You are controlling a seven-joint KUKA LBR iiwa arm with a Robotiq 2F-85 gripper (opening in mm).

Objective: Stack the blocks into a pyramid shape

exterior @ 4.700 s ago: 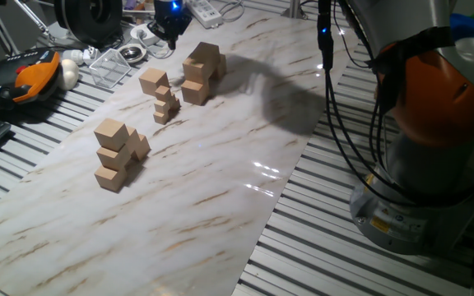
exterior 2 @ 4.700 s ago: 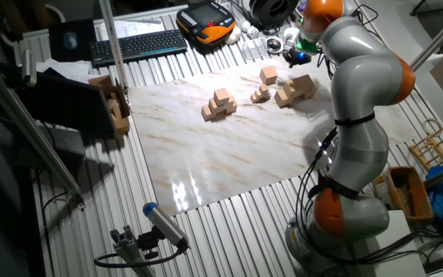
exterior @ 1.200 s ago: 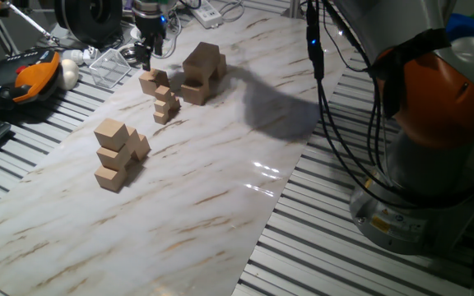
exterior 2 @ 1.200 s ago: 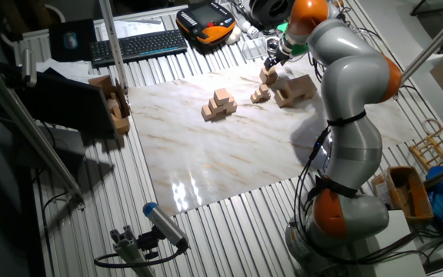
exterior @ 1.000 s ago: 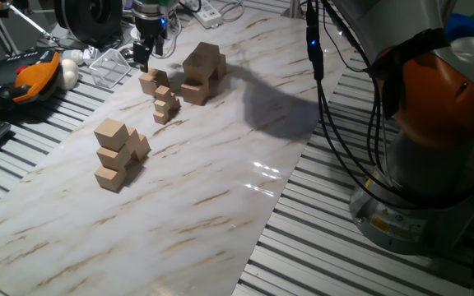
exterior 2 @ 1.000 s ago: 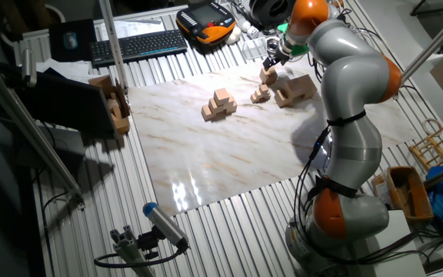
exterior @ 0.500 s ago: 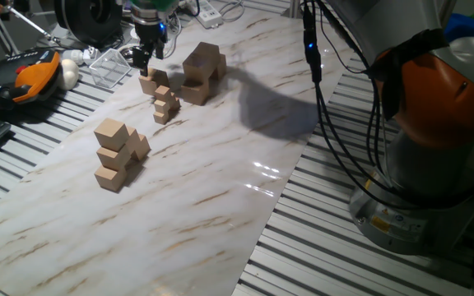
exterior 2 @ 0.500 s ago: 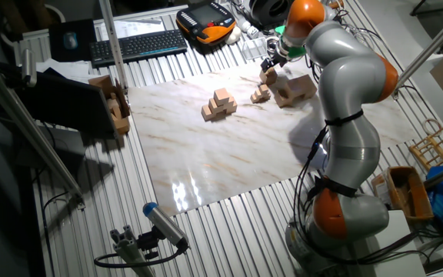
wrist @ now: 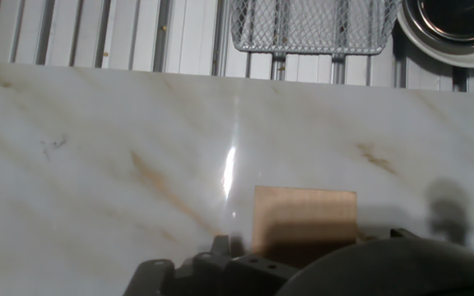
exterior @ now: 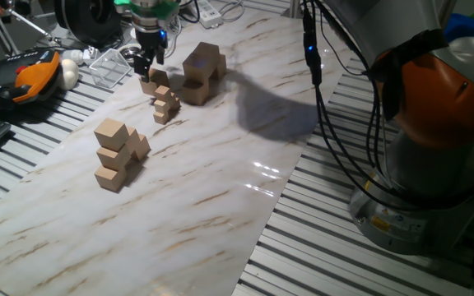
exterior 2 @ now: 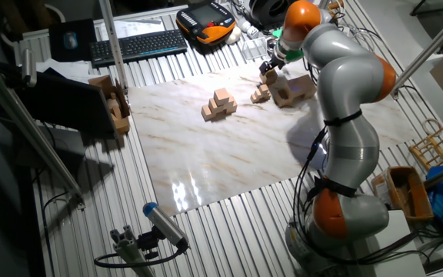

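Gripper (exterior: 148, 64) low over far-left block (exterior: 155, 80); jaw state impossible to tell. Risk: off-centre descent nudging it into small cubes (exterior: 165, 105) nearby.

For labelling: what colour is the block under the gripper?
Light tan block, clearest in the hand view.

The big plain tan wooden blocks (exterior: 112, 131) sit in two piles, plus one alone. The left pile (exterior: 115, 160), at the left middle of one fixed view, shows four blocks, and more may hide behind. The top pile (exterior: 202, 66), near the top middle, shows about four too. One single block (exterior: 149, 85) stands just left of it.

The much smaller tan cubes (exterior: 166, 104) make one little heap of at least three.

There is one white marble-look board (exterior: 220, 181), one grey and orange robot arm (exterior 2: 352, 85), one black keyboard (exterior 2: 137, 46), one wire mesh basket (wrist: 315, 25) and one round metal bowl (wrist: 455, 20).
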